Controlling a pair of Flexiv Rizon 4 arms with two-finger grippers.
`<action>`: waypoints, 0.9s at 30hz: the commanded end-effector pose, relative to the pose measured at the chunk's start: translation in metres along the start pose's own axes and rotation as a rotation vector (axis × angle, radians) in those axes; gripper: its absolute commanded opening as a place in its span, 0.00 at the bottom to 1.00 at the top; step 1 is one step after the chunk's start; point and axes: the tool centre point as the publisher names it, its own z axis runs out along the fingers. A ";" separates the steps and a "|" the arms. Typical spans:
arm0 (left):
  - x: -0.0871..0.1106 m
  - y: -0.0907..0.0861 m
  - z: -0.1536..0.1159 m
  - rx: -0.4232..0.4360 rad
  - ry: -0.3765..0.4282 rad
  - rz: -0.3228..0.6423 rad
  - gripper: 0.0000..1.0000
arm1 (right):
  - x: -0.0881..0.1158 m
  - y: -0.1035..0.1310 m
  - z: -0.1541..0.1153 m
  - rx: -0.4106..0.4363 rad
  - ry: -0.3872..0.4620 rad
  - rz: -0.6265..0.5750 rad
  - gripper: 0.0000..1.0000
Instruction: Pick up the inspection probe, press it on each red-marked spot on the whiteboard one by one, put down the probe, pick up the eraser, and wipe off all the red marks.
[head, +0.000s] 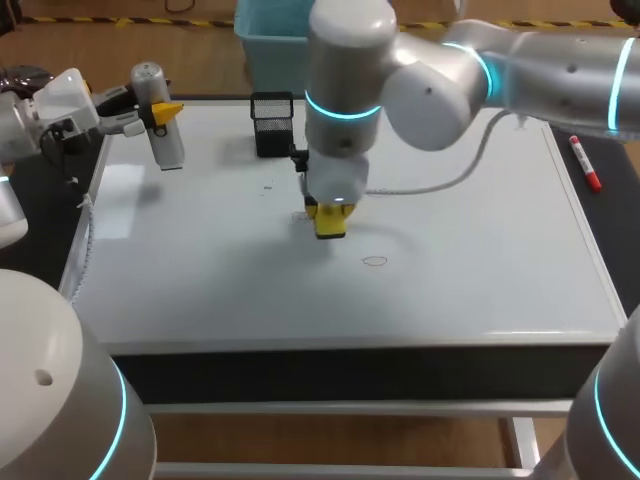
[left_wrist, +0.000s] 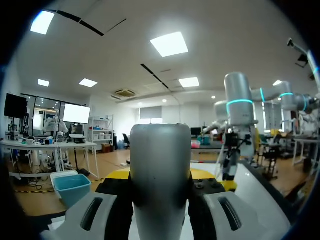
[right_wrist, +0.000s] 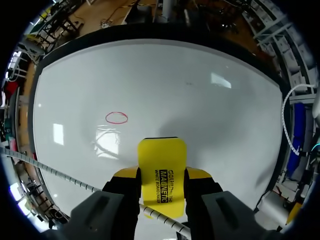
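As the eraser (right_wrist: 161, 170) faces the whiteboard (right_wrist: 200, 100), a red ring (right_wrist: 116, 117) shows.

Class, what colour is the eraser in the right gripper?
Yellow eraser, clearest in right wrist view.

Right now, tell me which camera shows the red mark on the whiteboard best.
The right wrist view: the red mark is a clear oval ahead of the eraser. The head view shows it faint and small. The left wrist view misses it.
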 end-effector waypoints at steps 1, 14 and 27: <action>-0.001 0.000 0.000 0.002 0.002 0.000 0.00 | -0.015 -0.012 0.011 -0.034 0.018 -0.016 0.00; -0.001 0.000 0.000 0.002 0.002 0.000 0.00 | -0.037 -0.027 0.024 -0.057 0.039 -0.078 0.00; -0.001 0.000 0.000 0.002 0.002 0.000 0.00 | -0.046 -0.034 0.035 -0.055 0.056 -0.096 0.00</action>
